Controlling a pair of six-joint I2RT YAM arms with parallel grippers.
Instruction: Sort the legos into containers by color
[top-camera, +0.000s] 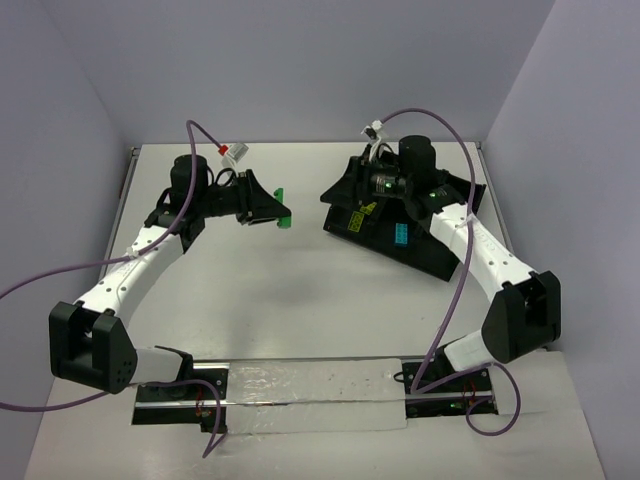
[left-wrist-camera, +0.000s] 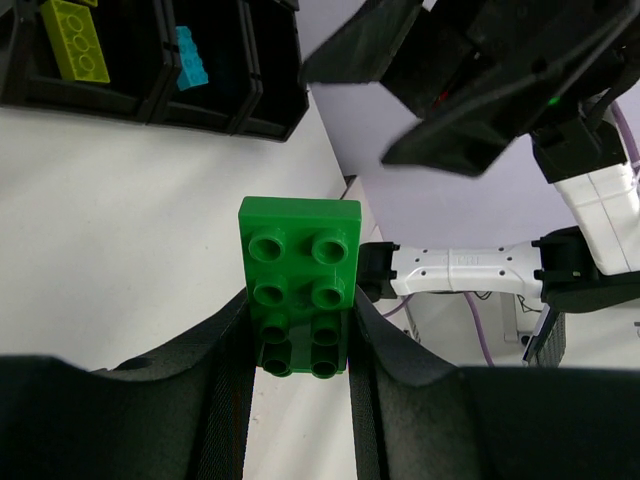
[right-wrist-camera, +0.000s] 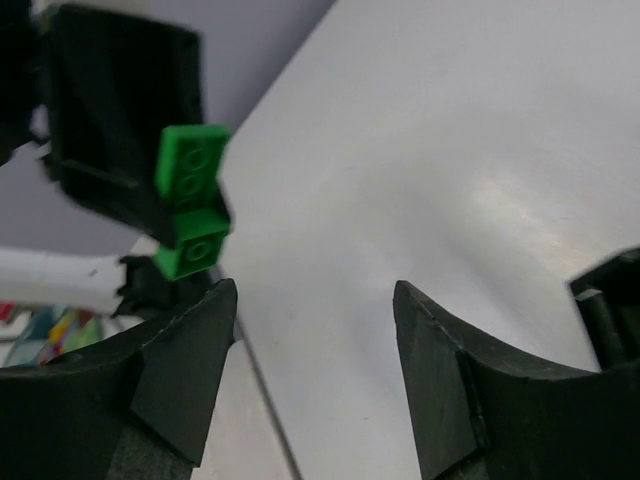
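One green brick (left-wrist-camera: 300, 250) is clamped in the left gripper (left-wrist-camera: 300, 310). It appears to be held clear of the table (left-wrist-camera: 120, 230), near the tray (left-wrist-camera: 120, 104) but not over it.

Grip: the fingers (left-wrist-camera: 235, 350) press the two long smooth sides near the middle of the brick. Both ends stick out, one on each side of the fingers. I cannot tell whether it is a single piece or two joined.

Right gripper (right-wrist-camera: 312, 292): jaws apart, nothing between them. It hangs over bare table, with a corner of the tray at its side.

Tray contents seen from the left wrist: a yellow brick (left-wrist-camera: 75, 40) in one compartment and a cyan brick (left-wrist-camera: 190, 58) in the next. The compartment beyond the cyan one is too dark to read.

Handling (judgement):
- The brick is hard plastic, so it should be light, stiff and not fragile.
- The glossy flat sides are probably slippery, so modest squeeze should do.
- Take hold on opposite flat sides, not across the studs.
- Held near the middle, it should stay fairly steady if bumped.
- A short drop into a compartment should do no harm, though it may bounce.
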